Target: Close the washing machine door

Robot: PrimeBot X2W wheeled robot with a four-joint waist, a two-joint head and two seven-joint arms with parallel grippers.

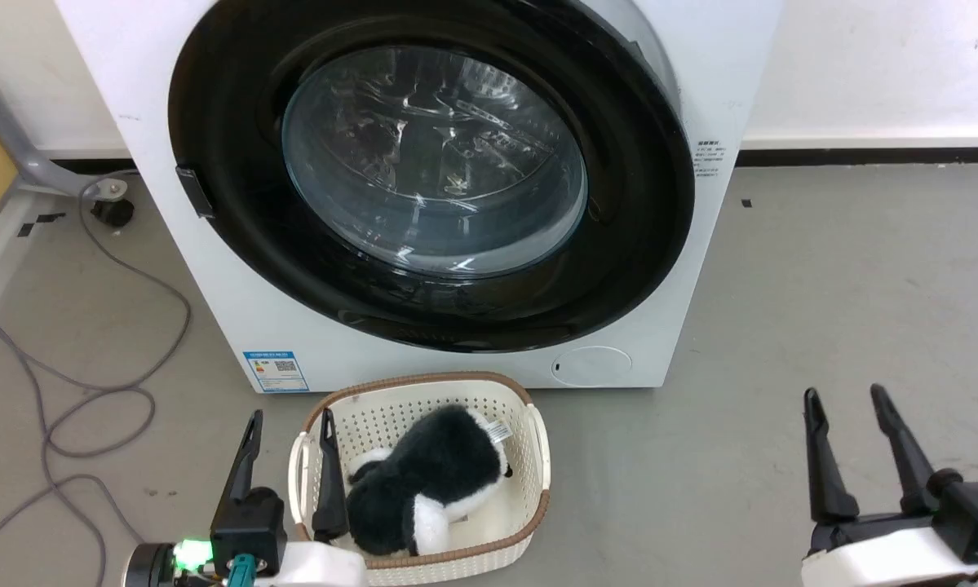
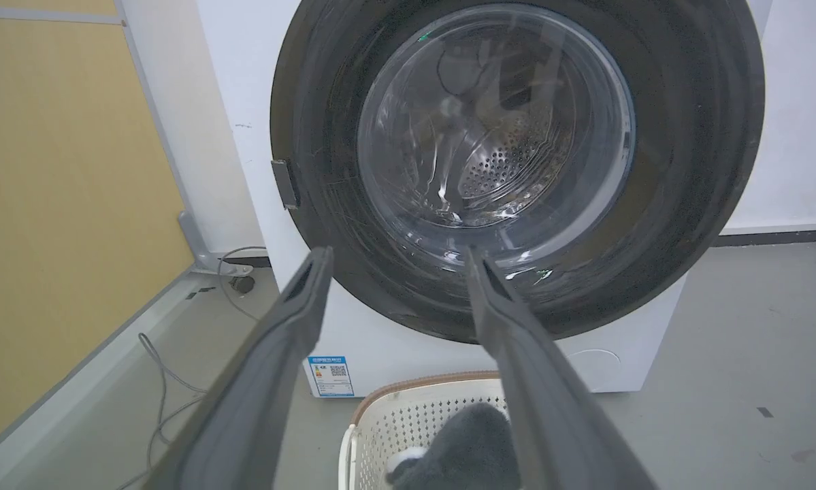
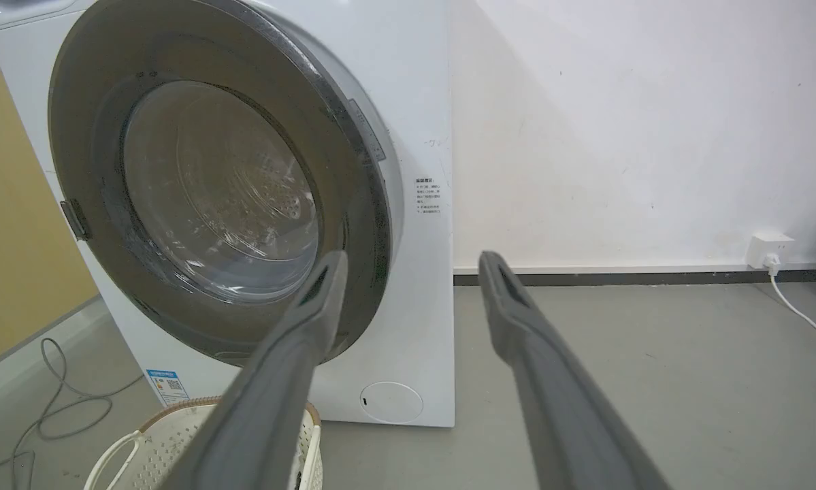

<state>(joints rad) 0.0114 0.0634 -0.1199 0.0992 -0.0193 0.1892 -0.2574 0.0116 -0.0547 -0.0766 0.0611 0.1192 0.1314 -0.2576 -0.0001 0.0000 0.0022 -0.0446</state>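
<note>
Head view first: where does the washing machine door (image 1: 435,159) sit?

Flat against the front of the washing machine (image 1: 215,302), as far as I can see. It has a black rim all round and a glass bowl in the middle, with its catch (image 1: 195,191) on the robot's left. Whether it has latched I cannot tell.

And the machine itself?

It stands on the grey floor (image 1: 823,269), near the floor's far edge where the wall begins. A blue label sticker (image 1: 275,371) is at the front's lower left corner and a round flap (image 1: 590,365) at its lower right.

What about the arms?

The left gripper (image 1: 289,416) is low on the left, jaws spread wide with nothing in them. One finger lies over the left rim of the cream laundry basket (image 1: 456,377) and the other is outside it above the floor — touching or not, I cannot say. The right gripper (image 1: 845,393) is well off to the right over the floor, jaws likewise apart and empty. Both are well apart from the door.

The basket?

It is on the floor just before the machine's bottom edge, with a black-and-white plush toy (image 1: 440,481) lying inside. A grey cable (image 1: 188,314) loops across the floor to the machine's left.

Right wrist view?

It shows the door from the right, with the drum's holes visible through the glass. A white wall socket (image 3: 770,246) sits just above the floor's far edge — well to the right.
</note>
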